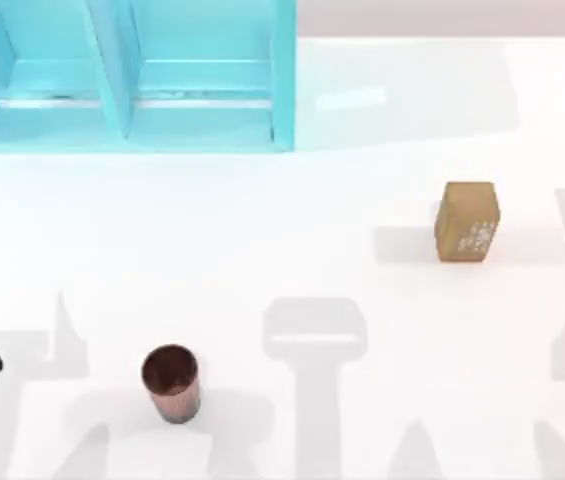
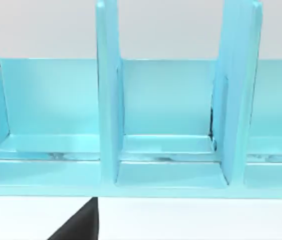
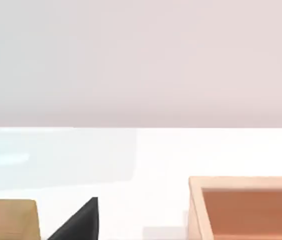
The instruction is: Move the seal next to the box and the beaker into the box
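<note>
Well right of the blue shelf (image 1: 127,75), the seal (image 1: 467,221) stands nearer the right arm; jaw states cannot be told.

A: Finish of the beaker (image 1: 171,382) and seal (image 1: 467,221)?
B: Beaker: coppery metallic look, mild sheen, dark inside. Seal: matt tan, cardboard-like, white print on one face.
A: Other surfaces?
B: Shelf (image 2: 109,95): glossy turquoise, plastic-like. Table (image 1: 292,250): smooth white. Box (image 3: 245,205): matt, wood-like orange-tan
</note>
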`<move>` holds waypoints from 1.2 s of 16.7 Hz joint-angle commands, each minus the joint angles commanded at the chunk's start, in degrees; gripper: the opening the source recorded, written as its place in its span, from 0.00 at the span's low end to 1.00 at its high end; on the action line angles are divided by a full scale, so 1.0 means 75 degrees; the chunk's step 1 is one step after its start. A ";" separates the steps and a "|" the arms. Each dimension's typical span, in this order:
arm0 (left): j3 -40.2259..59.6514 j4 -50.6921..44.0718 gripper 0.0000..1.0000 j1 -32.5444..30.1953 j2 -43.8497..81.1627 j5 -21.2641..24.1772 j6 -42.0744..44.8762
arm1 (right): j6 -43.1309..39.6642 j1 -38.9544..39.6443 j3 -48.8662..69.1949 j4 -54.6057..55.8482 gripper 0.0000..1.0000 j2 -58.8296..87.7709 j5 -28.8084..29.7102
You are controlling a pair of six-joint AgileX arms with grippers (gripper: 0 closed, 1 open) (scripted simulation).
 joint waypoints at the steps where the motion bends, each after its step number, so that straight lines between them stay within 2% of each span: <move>1: 0.0000 0.0000 1.00 0.0000 0.0000 0.0000 0.0000 | 0.0000 0.0000 0.0000 0.0000 1.00 0.0000 0.0000; 5: 0.0000 0.0000 1.00 0.0000 0.0000 0.0000 0.0000 | 0.0078 0.0115 0.0395 -0.0233 1.00 0.0441 -0.0043; 9: 0.0000 0.0000 1.00 0.0000 0.0000 0.0000 0.0000 | 0.0315 0.0445 0.1678 -0.1174 1.00 0.2080 -0.0108; 13: 0.0000 0.0000 1.00 0.0000 0.0000 0.0000 0.0000 | 0.0614 0.0851 0.3483 -0.2782 1.00 0.4607 -0.0090; 20: 0.0000 0.0000 1.00 0.0000 0.0000 0.0000 0.0000 | 0.1204 0.1609 0.7445 -0.6482 1.00 1.0018 0.0107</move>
